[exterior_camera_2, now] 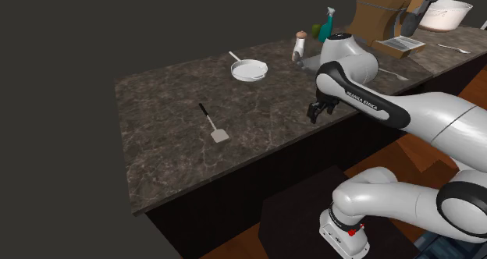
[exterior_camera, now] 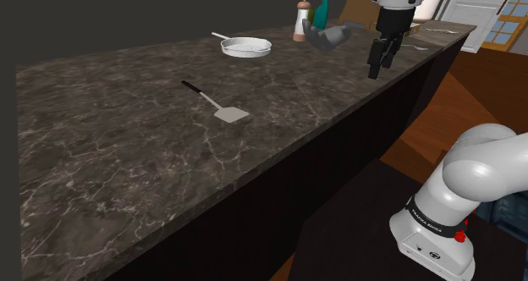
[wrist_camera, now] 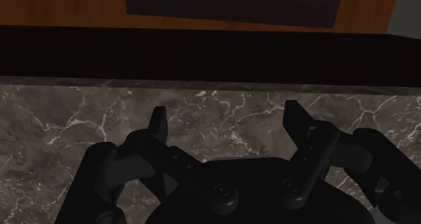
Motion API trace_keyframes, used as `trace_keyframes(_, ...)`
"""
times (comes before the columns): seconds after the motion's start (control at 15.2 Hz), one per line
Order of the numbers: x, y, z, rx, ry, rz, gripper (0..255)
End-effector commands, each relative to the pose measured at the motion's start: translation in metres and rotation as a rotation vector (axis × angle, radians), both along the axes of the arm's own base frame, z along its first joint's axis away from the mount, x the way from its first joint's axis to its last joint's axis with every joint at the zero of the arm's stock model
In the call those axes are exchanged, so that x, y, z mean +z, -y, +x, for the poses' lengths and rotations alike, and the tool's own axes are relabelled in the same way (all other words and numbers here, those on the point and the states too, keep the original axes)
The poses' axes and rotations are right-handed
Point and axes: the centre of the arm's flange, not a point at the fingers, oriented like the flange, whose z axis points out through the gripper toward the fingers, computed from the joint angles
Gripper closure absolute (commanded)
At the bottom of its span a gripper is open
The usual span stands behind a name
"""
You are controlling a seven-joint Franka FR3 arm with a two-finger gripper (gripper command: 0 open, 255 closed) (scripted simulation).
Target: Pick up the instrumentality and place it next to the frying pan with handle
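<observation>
Dark veined counter (exterior_camera: 101, 152): the spatula (exterior_camera: 211, 105) lies flat and untouched mid-surface, well apart from the white frying pan (exterior_camera: 248, 46) it must join. Farther right, the gripper (exterior_camera: 377, 68) hangs above the counter's front edge, fingers spread and empty, seemingly poised before its reach.

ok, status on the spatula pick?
Gripper open, empty, above counter edge. Spatula flat on counter, untouched, apart from pan. Nothing between gripper and spatula.

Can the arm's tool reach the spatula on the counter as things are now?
Probably yes: the spatula lies alone on bare counter, and the open tool hangs near the counter edge, with nothing between them.
</observation>
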Motion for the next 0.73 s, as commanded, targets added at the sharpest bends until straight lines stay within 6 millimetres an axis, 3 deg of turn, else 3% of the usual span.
trace_keyframes(0.0,0.000,0.000,0.000,0.000,0.000,0.000,0)
trace_keyframes(0.66,-0.011,-0.108,0.064,-0.013,0.031,0.028,0)
